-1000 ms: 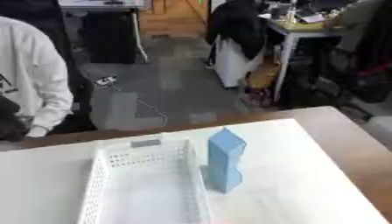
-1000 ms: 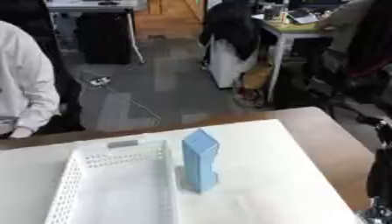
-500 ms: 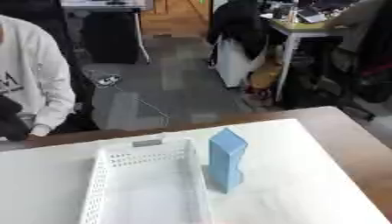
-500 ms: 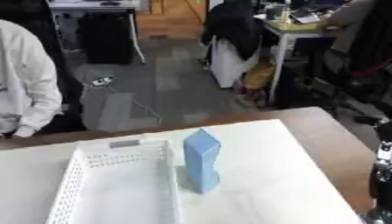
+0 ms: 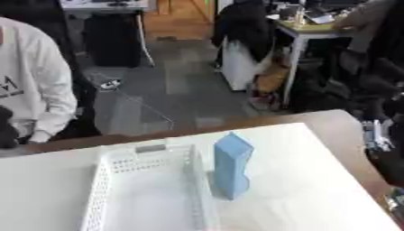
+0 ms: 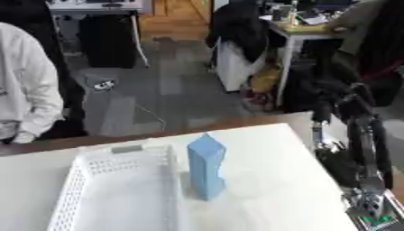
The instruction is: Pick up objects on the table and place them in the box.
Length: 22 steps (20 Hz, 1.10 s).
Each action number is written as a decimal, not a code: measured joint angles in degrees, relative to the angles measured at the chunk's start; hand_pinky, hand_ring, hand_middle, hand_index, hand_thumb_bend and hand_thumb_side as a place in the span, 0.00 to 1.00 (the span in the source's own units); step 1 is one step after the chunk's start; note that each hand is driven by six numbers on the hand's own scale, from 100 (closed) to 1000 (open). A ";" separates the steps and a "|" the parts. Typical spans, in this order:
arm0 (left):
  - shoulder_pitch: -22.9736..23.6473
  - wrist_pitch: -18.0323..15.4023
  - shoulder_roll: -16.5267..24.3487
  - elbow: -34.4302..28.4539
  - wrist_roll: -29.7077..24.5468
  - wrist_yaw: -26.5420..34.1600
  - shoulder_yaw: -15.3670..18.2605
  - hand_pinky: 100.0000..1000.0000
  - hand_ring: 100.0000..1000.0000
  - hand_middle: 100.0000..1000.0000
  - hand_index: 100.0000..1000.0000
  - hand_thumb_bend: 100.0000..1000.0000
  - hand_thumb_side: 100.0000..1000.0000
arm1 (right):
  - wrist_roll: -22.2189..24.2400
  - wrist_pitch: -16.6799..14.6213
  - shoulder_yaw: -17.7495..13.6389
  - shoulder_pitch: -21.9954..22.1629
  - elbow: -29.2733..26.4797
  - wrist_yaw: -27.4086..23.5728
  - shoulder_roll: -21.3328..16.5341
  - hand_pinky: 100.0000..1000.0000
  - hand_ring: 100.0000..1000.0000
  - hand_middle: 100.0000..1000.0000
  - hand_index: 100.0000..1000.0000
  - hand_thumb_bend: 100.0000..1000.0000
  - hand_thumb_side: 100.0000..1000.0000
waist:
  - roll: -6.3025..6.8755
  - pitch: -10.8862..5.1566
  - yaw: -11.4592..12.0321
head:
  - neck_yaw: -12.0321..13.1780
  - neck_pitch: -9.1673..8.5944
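Note:
A tall light-blue carton point(image 5: 232, 164) stands upright on the white table top point(image 5: 315, 194). It is just right of a white perforated basket point(image 5: 103, 180) and close to that basket's right wall. Nothing shows inside the basket. My right arm shows in the right eye view at the right side, black and raised above the table's right edge. Its hand point(image 6: 321, 134) hangs to the right of the carton, well apart from it and holding nothing I can make out. My left hand shows in neither view.
A brown strip of table point(image 5: 351, 135) runs along the far and right edges of the white top. Behind the table are an open floor, a desk point(image 5: 315, 31) and dark chairs. White surface lies free between the carton and the right edge.
My right arm has swung leftwards from the right edge into fuller view, nearer the table. The carton and the basket have not moved.

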 measured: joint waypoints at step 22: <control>-0.17 -0.01 -0.57 0.00 -0.46 0.48 -0.04 0.45 0.37 0.58 0.57 0.84 0.73 | 11.76 0.12 7.48 -12.12 13.61 12.47 -2.23 0.81 0.91 1.00 0.44 0.25 0.69 | 0.06 0.40 1.27 | -3.42 -0.48</control>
